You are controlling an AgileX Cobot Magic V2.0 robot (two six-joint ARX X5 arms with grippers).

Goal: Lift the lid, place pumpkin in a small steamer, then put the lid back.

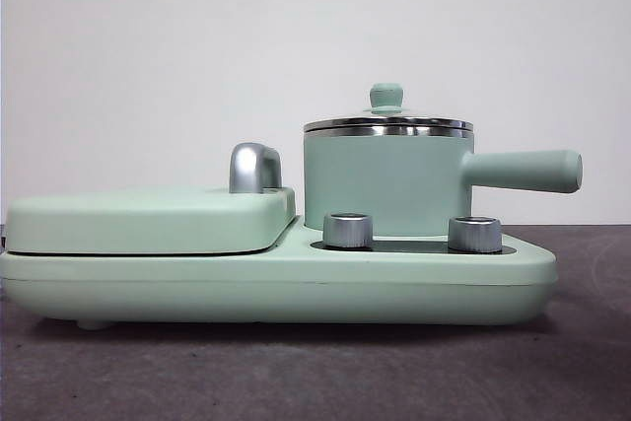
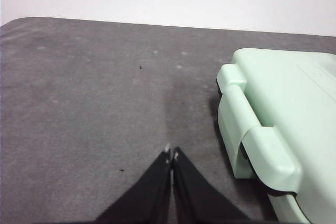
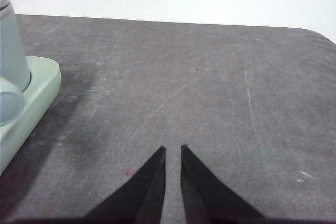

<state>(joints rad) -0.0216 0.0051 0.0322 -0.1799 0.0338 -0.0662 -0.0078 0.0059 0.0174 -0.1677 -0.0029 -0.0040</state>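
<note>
The small steamer (image 1: pixel 385 184), a mint-green pot with a long side handle (image 1: pixel 523 171), stands on the right of a wide base (image 1: pixel 276 283). The lid (image 1: pixel 387 123), steel-rimmed with a green knob, sits on the pot. The pumpkin is out of view. Neither gripper appears in the front view. My left gripper (image 2: pixel 171 153) is shut and empty over bare grey table, beside the flat cover's end. My right gripper (image 3: pixel 172 148) has a narrow gap between its jaws with nothing in it; the steamer (image 3: pixel 10 45) lies off to one side of it.
A flat mint-green rectangular cover (image 1: pixel 148 219) with a steel grip (image 1: pixel 254 167) lies on the base's left half, and it also shows in the left wrist view (image 2: pixel 283 103). Two steel knobs (image 1: pixel 348 230) (image 1: pixel 474 234) stand before the pot. Grey table surrounds the appliance.
</note>
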